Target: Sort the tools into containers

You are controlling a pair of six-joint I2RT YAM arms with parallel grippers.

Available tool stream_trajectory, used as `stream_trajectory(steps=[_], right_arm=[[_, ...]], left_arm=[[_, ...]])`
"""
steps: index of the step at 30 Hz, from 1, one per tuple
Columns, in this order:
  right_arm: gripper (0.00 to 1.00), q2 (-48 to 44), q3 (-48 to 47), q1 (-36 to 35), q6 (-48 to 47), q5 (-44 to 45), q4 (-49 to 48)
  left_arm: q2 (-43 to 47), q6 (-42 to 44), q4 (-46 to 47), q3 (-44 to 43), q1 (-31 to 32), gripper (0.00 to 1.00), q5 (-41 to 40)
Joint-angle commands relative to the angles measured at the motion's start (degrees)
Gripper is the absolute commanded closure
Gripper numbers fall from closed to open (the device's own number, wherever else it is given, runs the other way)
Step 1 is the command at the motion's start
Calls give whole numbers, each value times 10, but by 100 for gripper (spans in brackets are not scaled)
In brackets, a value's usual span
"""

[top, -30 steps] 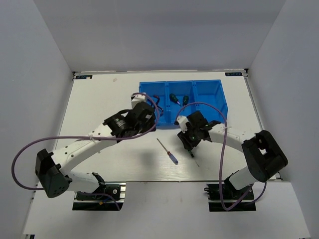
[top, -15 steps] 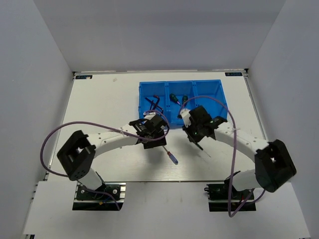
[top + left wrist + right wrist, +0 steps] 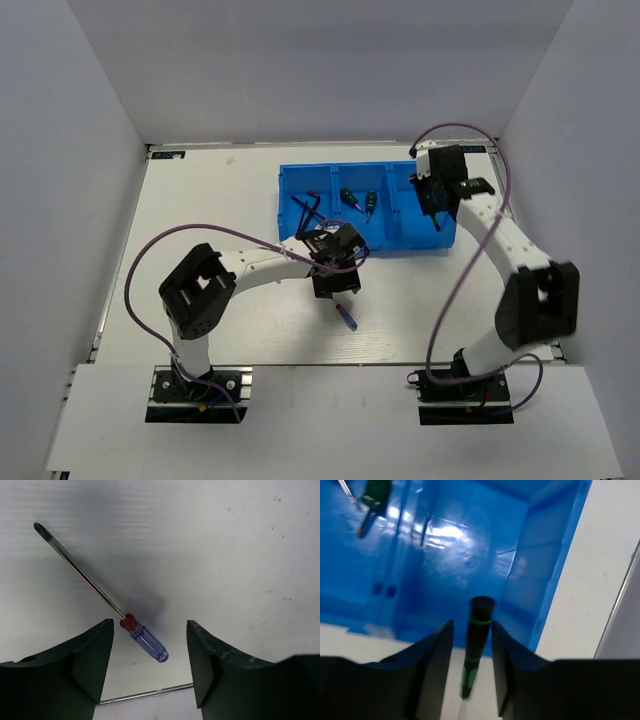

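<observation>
A thin blue-handled screwdriver [image 3: 147,641] with a red collar lies flat on the white table [image 3: 200,220], also visible from above [image 3: 346,317]. My left gripper [image 3: 337,288] hovers over it, open, its jaws either side of the handle without touching [image 3: 149,625]. My right gripper [image 3: 438,205] is over the right compartment of the blue tray [image 3: 360,164], letting go of a black screwdriver with green rings [image 3: 479,615], which hangs between its jaws [image 3: 471,625]. Two green-handled screwdrivers [image 3: 347,196] [image 3: 371,201] lie in the middle compartment and dark hex keys [image 3: 306,207] in the left one.
The tray's blue walls [image 3: 530,570] fill the right wrist view, with a green screwdriver [image 3: 375,492] at its top left. The table's right edge runs just beyond the tray. White enclosure walls stand on three sides.
My right arm carried the black-and-green screwdriver from the table's middle up over the tray's right compartment. My left arm came back from the tray to over the blue screwdriver.
</observation>
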State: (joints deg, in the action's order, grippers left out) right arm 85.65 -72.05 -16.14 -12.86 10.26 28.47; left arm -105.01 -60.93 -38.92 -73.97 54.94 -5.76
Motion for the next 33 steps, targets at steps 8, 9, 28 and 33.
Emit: stream_trajectory(steps=[8, 9, 28, 33], right_arm=[[30, 165, -200, 64, 46, -149, 49], [30, 148, -191, 68, 47, -159, 43], [85, -144, 102, 154, 57, -314, 54], [100, -181, 141, 208, 60, -209, 42]], left_arm=[[-41, -24, -86, -45, 38, 31, 19], [-46, -24, -92, -45, 38, 31, 19], [-124, 70, -111, -260, 96, 100, 21], [-178, 169, -88, -385, 109, 100, 36]])
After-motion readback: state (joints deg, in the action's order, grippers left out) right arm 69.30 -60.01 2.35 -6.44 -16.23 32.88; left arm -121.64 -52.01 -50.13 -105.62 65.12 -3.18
